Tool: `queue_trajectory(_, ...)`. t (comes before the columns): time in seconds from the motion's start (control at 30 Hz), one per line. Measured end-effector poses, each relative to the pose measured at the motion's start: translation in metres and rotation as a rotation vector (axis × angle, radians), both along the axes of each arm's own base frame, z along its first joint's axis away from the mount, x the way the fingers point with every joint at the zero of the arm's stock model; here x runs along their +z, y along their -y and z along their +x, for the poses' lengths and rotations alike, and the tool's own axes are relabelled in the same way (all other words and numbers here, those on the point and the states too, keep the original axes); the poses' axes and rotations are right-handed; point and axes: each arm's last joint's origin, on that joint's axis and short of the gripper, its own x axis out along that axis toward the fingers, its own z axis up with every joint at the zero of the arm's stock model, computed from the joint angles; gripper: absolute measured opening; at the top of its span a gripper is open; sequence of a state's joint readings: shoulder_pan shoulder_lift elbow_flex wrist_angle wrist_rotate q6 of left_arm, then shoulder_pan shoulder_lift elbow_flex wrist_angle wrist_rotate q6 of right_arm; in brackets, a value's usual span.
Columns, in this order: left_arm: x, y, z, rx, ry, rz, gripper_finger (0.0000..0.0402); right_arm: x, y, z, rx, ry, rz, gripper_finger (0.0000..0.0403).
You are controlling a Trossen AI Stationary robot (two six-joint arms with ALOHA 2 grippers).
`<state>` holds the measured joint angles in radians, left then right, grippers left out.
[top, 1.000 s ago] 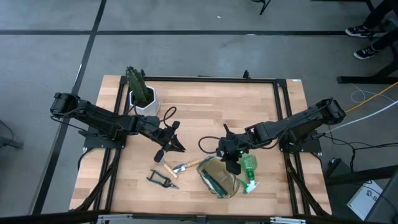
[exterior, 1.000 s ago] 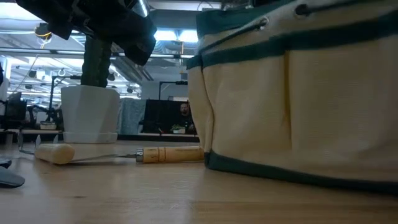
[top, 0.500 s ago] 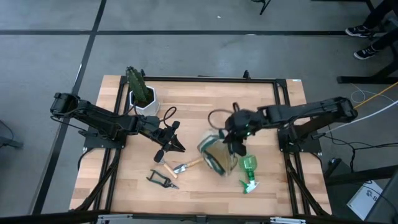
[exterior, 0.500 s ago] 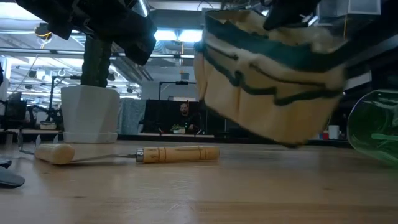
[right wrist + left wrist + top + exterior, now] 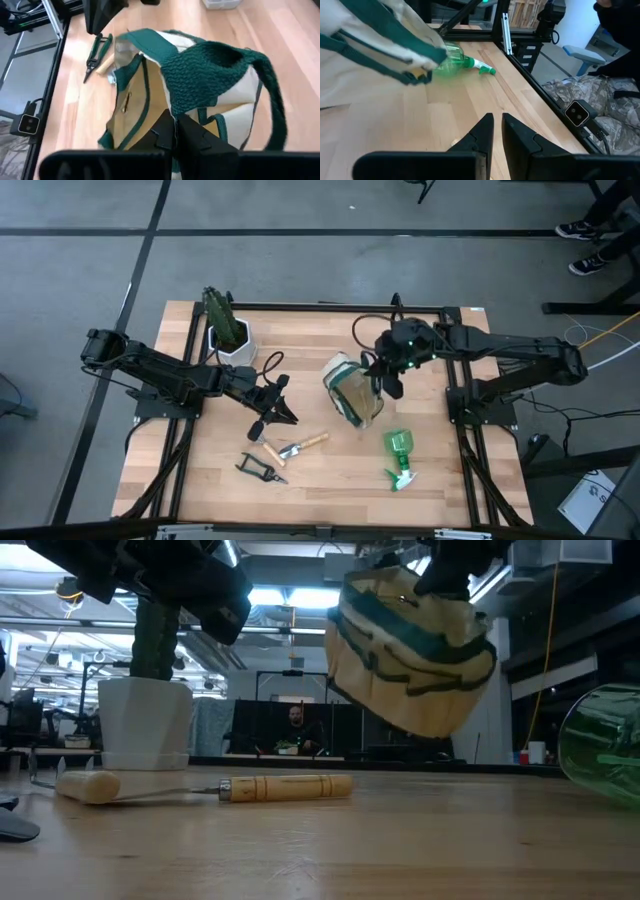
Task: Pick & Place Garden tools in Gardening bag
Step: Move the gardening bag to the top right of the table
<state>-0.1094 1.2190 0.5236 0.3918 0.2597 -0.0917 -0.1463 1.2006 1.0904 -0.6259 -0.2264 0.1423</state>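
Observation:
The tan gardening bag (image 5: 350,388) with green trim hangs in the air from my right gripper (image 5: 383,378), which is shut on it; it also shows in the low view (image 5: 410,650). The green spray bottle (image 5: 400,456) lies on its side near the right front. A wooden-handled tool (image 5: 298,445) and the black-handled shears (image 5: 260,469) lie flat at the front middle. A second wooden handle (image 5: 90,785) shows in the low view. My left gripper (image 5: 278,414) is shut and empty, hovering above the wooden-handled tool. My right gripper pinches the bag's top rim (image 5: 172,107) between its two fingers, where the green loop handle (image 5: 215,65) joins the green trim. The fingers come from above, slanting from the table's right. The bag hangs tilted below the fingers, clear of the table, its mouth open.
A white pot (image 5: 232,340) with a green cactus-like plant stands at the far left. A black cable (image 5: 270,364) loops beside it. A black frame (image 5: 450,360) runs round the tabletop. Bare wood lies between the bag and the table's near edge.
My right gripper has gone up and toward the table's far edge, keeping hold of the bag. The bag, which stood on the table beside the spray bottle, is now lifted clear and hangs tilted. The spray bottle has stayed where it was.

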Motion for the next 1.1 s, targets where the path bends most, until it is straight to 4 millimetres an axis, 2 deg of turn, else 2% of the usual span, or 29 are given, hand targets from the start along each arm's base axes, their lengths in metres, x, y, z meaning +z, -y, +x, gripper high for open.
queue_trajectory(0.37, 0.000, 0.000, 0.000, 0.000, 0.000, 0.000, 0.0031, -0.004, 0.030, -0.007, -0.047, -0.015, -0.036, 0.0013)
queue_trajectory(0.5, 0.000, 0.000, 0.000, 0.000, 0.001, 0.000, 0.0031, -0.018, 0.034, -0.011, 0.029, -0.032, 0.007, 0.0013)
queue_trajectory(0.7, 0.000, 0.000, 0.000, 0.000, 0.000, 0.000, 0.0031, -0.035, 0.046, -0.017, -0.007, -0.071, 0.042, 0.0013)
queue_trajectory(1.1, 0.000, 0.000, 0.000, 0.000, 0.000, 0.000, 0.0031, -0.038, 0.055, -0.023, 0.000, -0.071, 0.086, 0.0013)
